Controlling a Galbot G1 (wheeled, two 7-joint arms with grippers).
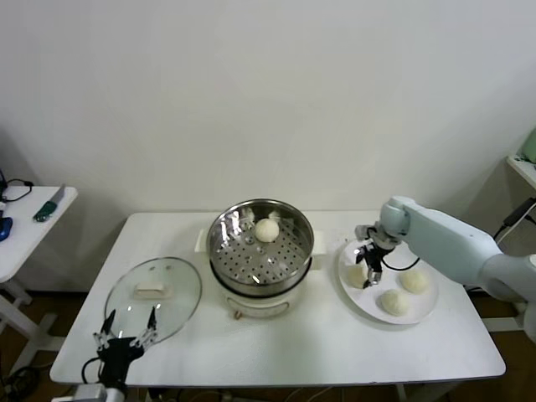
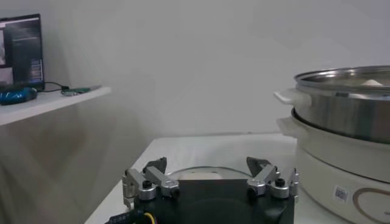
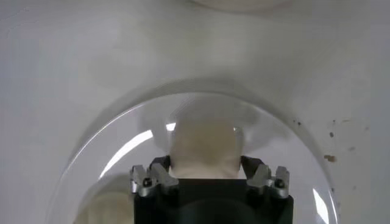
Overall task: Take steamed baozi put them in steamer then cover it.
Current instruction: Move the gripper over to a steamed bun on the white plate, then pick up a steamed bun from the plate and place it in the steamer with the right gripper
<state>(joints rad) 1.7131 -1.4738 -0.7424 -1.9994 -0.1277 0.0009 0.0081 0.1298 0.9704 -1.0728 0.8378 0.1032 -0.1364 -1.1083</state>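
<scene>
The steamer [image 1: 260, 251] stands mid-table on its white cooker base [image 1: 255, 303], with one baozi [image 1: 266, 229] inside. Three baozi lie on a white plate [image 1: 425, 309] to its right. My right gripper [image 1: 371, 270] is down over the plate's left baozi [image 1: 358, 275]. In the right wrist view the fingers [image 3: 159, 165] are on both sides of this baozi [image 3: 204, 140]. The glass cover [image 1: 153, 299] with its white handle [image 1: 152, 291] lies flat left of the steamer. My left gripper [image 1: 126, 331] is open and empty at the cover's near edge.
The other two plate baozi [image 1: 414, 280] [image 1: 394, 302] lie right of my right gripper. A white side table [image 1: 33, 226] with small tools stands at the far left. The left wrist view shows the steamer wall [image 2: 347, 103] to one side.
</scene>
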